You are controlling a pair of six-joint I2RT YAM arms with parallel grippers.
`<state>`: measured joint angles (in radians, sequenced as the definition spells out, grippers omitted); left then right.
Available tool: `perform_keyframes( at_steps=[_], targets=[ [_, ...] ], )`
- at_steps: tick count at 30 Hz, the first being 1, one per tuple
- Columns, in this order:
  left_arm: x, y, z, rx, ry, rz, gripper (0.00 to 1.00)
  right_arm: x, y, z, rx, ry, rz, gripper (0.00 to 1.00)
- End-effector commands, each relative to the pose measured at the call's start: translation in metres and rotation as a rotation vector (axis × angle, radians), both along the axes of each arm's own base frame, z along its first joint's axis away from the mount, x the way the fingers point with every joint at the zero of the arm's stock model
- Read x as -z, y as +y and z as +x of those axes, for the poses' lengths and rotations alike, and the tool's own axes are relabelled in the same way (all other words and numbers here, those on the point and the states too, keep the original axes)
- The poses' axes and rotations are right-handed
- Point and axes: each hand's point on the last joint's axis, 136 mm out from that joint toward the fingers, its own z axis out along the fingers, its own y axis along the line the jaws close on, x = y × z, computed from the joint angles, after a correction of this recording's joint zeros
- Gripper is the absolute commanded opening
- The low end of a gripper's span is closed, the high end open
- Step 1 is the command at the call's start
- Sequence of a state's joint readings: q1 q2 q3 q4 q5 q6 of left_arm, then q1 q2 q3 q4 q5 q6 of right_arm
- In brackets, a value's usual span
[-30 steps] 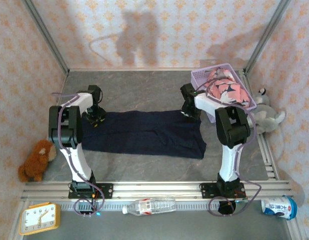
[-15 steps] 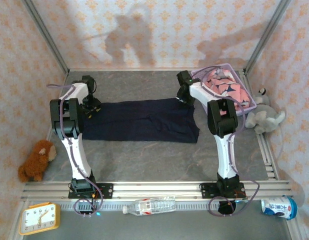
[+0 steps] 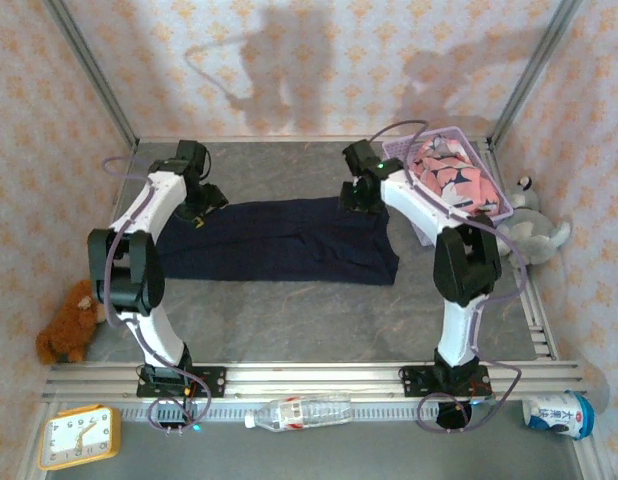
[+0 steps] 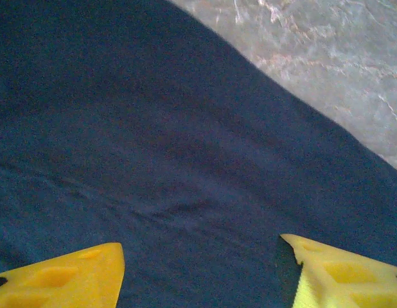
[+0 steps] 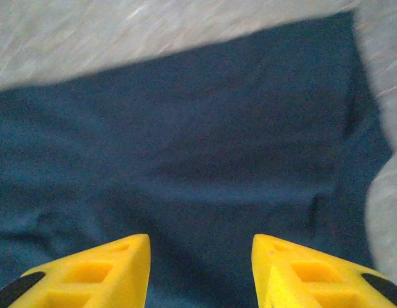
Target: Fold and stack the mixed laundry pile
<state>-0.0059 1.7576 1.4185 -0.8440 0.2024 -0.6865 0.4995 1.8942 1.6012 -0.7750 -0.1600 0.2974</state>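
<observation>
The large dark navy cloth [image 3: 279, 240] lies flat across the middle of the grey table. My left gripper [image 3: 196, 205] hovers over its far left corner, and my right gripper [image 3: 359, 195] over its far right corner. In the left wrist view the yellow fingers [image 4: 70, 276] of the left gripper [image 4: 202, 269] stand wide apart above navy cloth [image 4: 185, 141], holding nothing. The right gripper [image 5: 200, 269] is open too, with navy cloth [image 5: 198, 147] below and nothing between its fingers. The salmon-pink shark-print cloth [image 3: 451, 180] lies bunched in the basket.
The lavender basket [image 3: 397, 150] stands at the back right beside the right arm. A grey plush toy [image 3: 531, 228] lies past it, and a brown teddy [image 3: 69, 320] sits at the left edge. A clock [image 3: 79, 437], a bottle [image 3: 299, 410] and a can [image 3: 559, 413] lie along the near rail.
Both grippers carried the navy cloth's edge toward the back wall, then opened and let it go. The cloth now lies farther back. Both grippers have risen slightly off it.
</observation>
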Motion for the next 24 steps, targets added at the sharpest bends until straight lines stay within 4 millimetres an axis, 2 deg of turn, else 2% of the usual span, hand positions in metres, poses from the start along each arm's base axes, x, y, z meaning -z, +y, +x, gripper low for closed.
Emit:
perform_keyframes(
  at_steps=[1, 4, 6, 13, 18, 20, 24],
  targets=[
    [0.024, -0.002, -0.018, -0.068, 0.03, -0.023, 0.64, 0.013, 0.026, -0.049, -0.111, 0.076, -0.012, 0.45],
    [0.039, -0.008, -0.036, -0.09, 0.052, -0.025, 0.64, 0.028, 0.048, -0.069, -0.136, 0.097, -0.003, 0.45],
    [0.045, -0.012, -0.044, -0.085, 0.068, -0.02, 0.64, 0.037, 0.053, -0.074, -0.14, 0.107, -0.032, 0.44],
    [0.057, -0.023, -0.063, -0.043, 0.113, 0.011, 0.64, 0.064, 0.071, -0.074, -0.156, 0.112, -0.129, 0.41],
    [0.062, -0.023, -0.072, -0.052, 0.124, 0.01, 0.64, 0.079, 0.075, -0.072, -0.147, 0.13, -0.148, 0.37],
    [0.062, -0.021, -0.075, -0.051, 0.131, 0.019, 0.64, 0.082, 0.076, -0.071, -0.143, 0.132, -0.147, 0.33],
    [0.062, -0.019, -0.077, -0.042, 0.139, 0.035, 0.64, 0.079, 0.077, -0.072, -0.134, 0.138, -0.139, 0.13]
  ],
)
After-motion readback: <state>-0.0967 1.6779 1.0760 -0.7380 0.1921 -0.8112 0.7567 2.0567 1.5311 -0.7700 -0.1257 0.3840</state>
